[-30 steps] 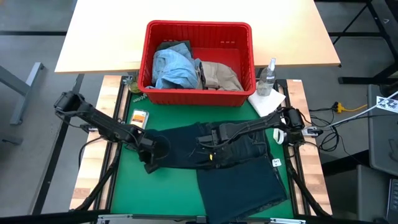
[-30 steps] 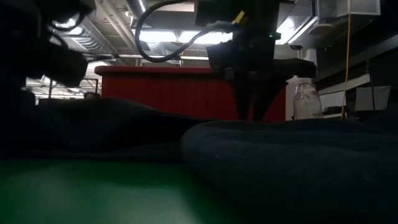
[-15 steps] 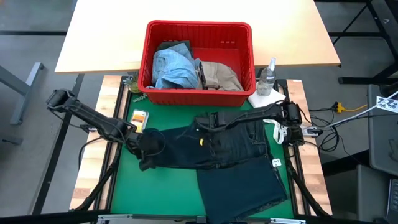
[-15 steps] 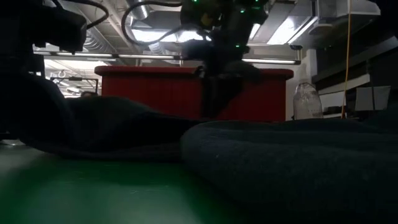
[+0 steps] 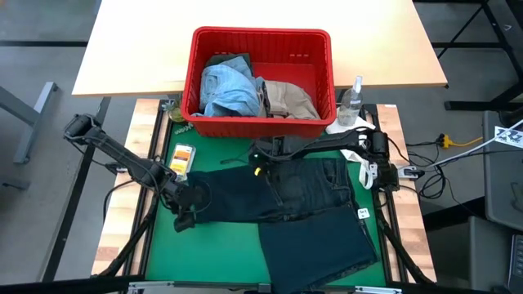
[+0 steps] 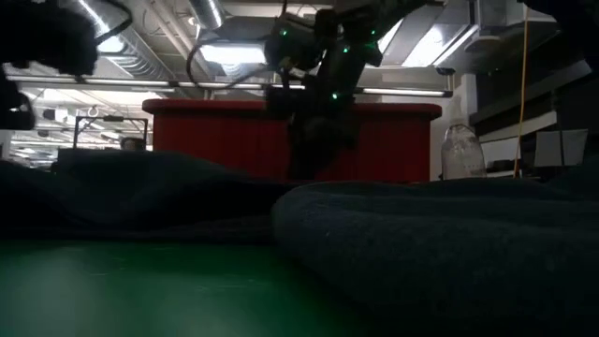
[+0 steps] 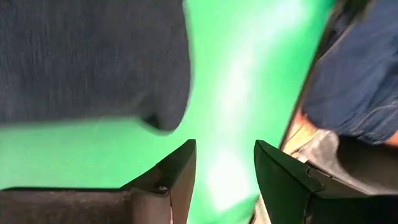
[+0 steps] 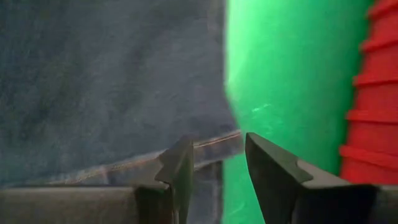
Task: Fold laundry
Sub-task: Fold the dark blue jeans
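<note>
Dark navy jeans (image 5: 286,204) lie flat on the green mat, folded into an L, with one part running left and one toward the near edge. My left gripper (image 5: 184,216) is open over bare mat just off the jeans' left end (image 7: 161,112). My right gripper (image 5: 260,159) is open above the jeans' stitched far edge (image 8: 211,146). Its fingers stand on either side of that edge. Light blue denim (image 5: 225,86), a beige piece (image 5: 290,98) and a darker piece (image 5: 233,61) lie in the red basket (image 5: 261,37).
The red basket stands at the mat's far edge, seen as a red wall (image 6: 234,136) in the low view. A spray bottle (image 5: 353,102) and a white cloth (image 5: 351,131) sit at the far right. A small orange-and-white item (image 5: 183,155) lies far left on the mat.
My right gripper has moved off the middle of the jeans toward the far edge and slightly left, ending near the basket. My left gripper has drawn back toward the left and near edges, off the jeans' left end. The jeans lie flatter in the middle than before.
</note>
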`<state>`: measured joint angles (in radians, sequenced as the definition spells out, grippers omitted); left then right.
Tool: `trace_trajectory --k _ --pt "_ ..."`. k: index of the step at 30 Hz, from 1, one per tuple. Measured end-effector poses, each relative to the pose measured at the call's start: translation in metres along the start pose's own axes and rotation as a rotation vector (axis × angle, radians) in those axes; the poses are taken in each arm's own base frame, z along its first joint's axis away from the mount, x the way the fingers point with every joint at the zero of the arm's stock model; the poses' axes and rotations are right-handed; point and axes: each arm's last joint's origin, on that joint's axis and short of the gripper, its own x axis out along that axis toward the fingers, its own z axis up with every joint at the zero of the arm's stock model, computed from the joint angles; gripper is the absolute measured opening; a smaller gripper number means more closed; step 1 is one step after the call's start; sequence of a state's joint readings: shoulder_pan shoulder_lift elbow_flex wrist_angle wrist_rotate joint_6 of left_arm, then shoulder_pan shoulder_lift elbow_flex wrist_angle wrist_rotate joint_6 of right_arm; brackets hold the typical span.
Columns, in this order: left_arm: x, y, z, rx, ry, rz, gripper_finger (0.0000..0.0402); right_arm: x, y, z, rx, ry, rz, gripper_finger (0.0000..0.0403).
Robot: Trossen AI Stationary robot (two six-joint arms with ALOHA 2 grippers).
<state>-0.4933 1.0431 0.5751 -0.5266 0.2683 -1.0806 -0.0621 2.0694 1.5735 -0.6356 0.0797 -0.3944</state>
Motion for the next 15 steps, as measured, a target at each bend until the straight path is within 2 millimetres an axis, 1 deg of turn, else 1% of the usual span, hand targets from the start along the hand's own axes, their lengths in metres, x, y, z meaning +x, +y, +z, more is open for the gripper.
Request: trace_trajectory --k 3,6,10,15 --pt "0.001 0.003 -0.006 -0.013 0.035 0.043 0.0155 0.011 0.002 0.0 -0.029 0.003 -0.007 0.0145" --pt "0.001 0.002 -0.008 -0.001 0.044 0.049 0.0155 0.017 0.001 0.002 -0.03 -0.017 -0.023 0.0145" --pt "0.001 0.003 -0.008 0.007 0.01 0.068 0.0155 0.018 0.0 0.001 -0.028 -0.011 -0.026 0.0145" --pt "0.001 0.003 -0.006 0.012 -0.052 0.099 0.0155 0.019 -0.007 -0.002 -0.014 0.002 -0.042 0.0145"
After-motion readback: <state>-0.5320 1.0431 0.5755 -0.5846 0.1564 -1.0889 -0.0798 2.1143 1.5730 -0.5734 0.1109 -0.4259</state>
